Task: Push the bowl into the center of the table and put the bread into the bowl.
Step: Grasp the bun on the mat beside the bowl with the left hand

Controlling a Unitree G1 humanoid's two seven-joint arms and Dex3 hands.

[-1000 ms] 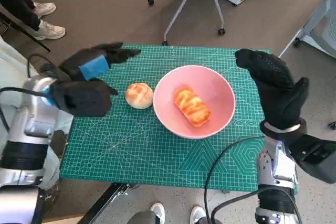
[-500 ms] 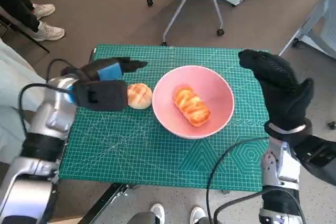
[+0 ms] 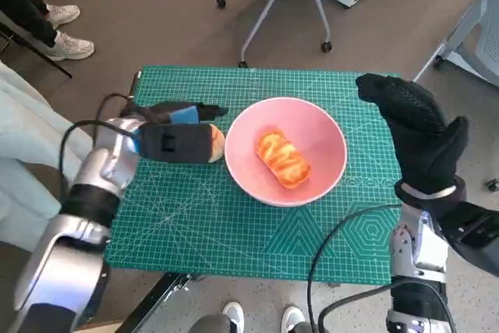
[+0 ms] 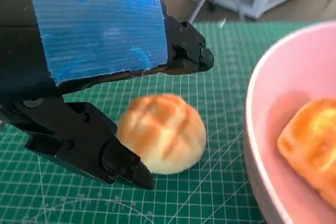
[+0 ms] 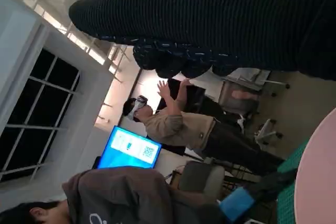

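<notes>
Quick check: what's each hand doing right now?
Left hand: open, fingers either side of the round bun, not yet closed on it.
Right hand: open, raised beside the pink bowl, holding nothing.

Right hand (image 5: pixel 220 30) glove up top, person (image 5: pixel 210 135) w/ raised hands behind.

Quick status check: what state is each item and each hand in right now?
Pink bowl: upright, mid-table, holding the glazed bread.
Glazed oblong bread: lying in the bowl.
Round bun: on the mat, between the left hand's fingers, not lifted.
Left hand: open around the bun.
Right hand: raised, open, empty.
</notes>
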